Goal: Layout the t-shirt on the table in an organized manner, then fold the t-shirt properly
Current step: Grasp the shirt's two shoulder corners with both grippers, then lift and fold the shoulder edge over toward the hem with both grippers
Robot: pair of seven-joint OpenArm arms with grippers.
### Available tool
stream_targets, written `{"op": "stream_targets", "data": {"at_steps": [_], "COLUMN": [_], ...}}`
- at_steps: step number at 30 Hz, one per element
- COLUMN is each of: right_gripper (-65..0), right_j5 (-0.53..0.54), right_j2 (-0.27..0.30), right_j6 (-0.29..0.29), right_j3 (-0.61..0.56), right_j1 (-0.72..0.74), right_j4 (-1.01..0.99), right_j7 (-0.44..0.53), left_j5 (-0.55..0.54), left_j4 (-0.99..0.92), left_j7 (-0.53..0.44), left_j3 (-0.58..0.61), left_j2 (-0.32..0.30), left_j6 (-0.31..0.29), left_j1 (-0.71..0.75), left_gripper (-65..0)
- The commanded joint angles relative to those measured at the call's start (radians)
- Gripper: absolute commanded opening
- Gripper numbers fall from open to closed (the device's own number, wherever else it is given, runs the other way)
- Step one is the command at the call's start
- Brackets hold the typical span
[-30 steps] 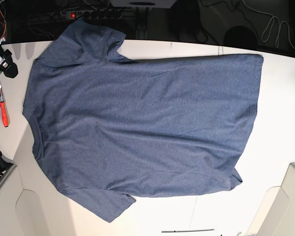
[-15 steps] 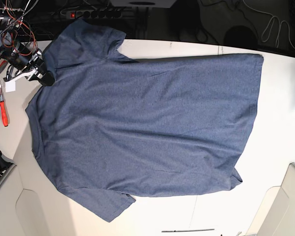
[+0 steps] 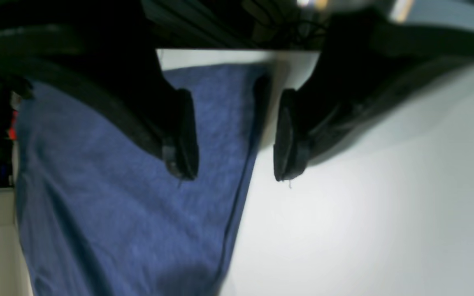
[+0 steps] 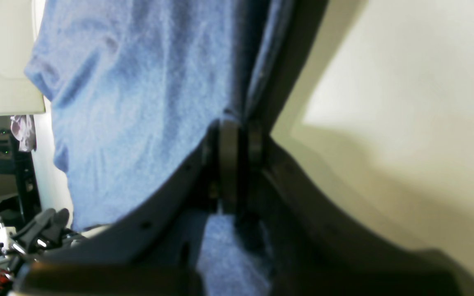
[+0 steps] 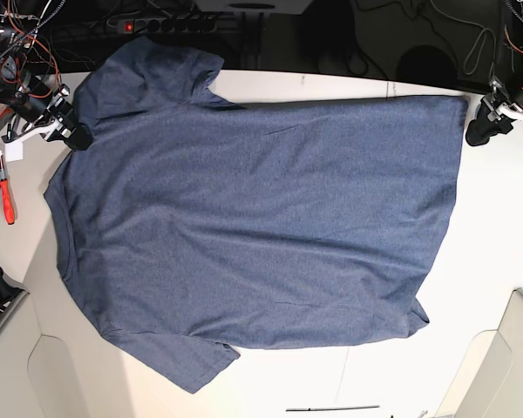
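Note:
The navy-blue t-shirt [image 5: 261, 218] lies spread flat on the off-white table [image 5: 497, 226], neck end at the left and hem at the right; no lettering shows. My right gripper [image 5: 74, 135] is at the shirt's upper left shoulder edge. In the right wrist view it [image 4: 235, 127] is shut on the shirt's edge [image 4: 138, 82]. My left gripper [image 5: 476, 132] is by the hem's far right corner. In the left wrist view it [image 3: 235, 172] is open, one finger over the shirt [image 3: 117, 205] and one over bare table [image 3: 364, 205], with the hem edge between them.
A red-handled screwdriver [image 5: 6, 196] lies at the table's left edge. Lighter rounded panels sit at the near corners [image 5: 506, 366] [image 5: 17, 366]. A power strip [image 5: 157, 22] and cables lie beyond the far edge.
My right gripper came in from the left and closed on the shoulder edge. My left gripper has come into the base view at the hem's far corner. The shirt has barely shifted.

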Motion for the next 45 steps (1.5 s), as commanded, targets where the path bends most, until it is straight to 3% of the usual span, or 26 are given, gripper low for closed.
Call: {"op": "stream_targets", "data": {"at_steps": [1,6,11,13,15,16,23,27,33,38,45], "right_gripper": [-65.0,-65.0,-65.0,-65.0,-65.0,-65.0,-65.0,-65.0,-65.0,-65.0,-65.0], "right_j5": [-0.036,-0.024,-0.018,-0.018,-0.018,-0.018,0.106,0.181,0.158,0.040,-0.244], "right_j2": [0.016,0.016,0.016,0.016,0.016,0.017,0.033,0.032,0.024,0.005,-0.023], "right_j6": [-0.019,-0.019,-0.019,-0.019,-0.019,-0.019,-0.018,-0.012,-0.008,-0.008,-0.031], "right_j3": [0.003,0.003,0.003,0.003,0.003,0.003,0.006,0.007,0.007,0.000,-0.090], "right_j1": [-0.003,-0.003,-0.003,-0.003,-0.003,-0.003,-0.035,-0.036,0.026,0.108,0.152], "right_j4": [0.004,0.004,0.004,0.004,0.004,0.004,0.039,0.138,0.275,0.275,0.271], "right_j7": [-0.019,-0.019,-0.023,-0.033,-0.075,-0.106,-0.225,-0.262,-0.217,-0.124,0.094], "left_j5": [0.011,0.054,-0.013,-0.070,-0.134,-0.161,-0.416,-0.416,-0.416,-0.219,0.121], "left_j4": [0.014,0.007,0.008,0.008,0.008,0.008,0.033,0.109,0.166,0.164,0.129], "left_j7": [-0.011,-0.014,0.033,0.075,0.116,0.140,0.264,0.283,0.264,0.106,-0.097], "left_j3": [-0.008,0.006,0.071,0.080,0.076,0.070,0.040,0.040,0.039,0.058,0.200], "left_j2": [-0.005,0.055,0.061,0.061,0.058,0.054,-0.013,-0.041,-0.043,-0.043,-0.043], "left_j6": [-0.010,-0.010,-0.010,-0.010,-0.010,-0.010,-0.010,-0.010,-0.010,-0.010,-0.010], "left_j1": [-0.002,0.009,0.016,0.016,0.016,0.017,0.016,-0.001,-0.128,-0.196,-0.294], "left_gripper": [-31.7,-31.7,-32.4,-43.0,-63.4,-65.0,-65.0,-65.0,-65.0,-65.0,-65.0]}}
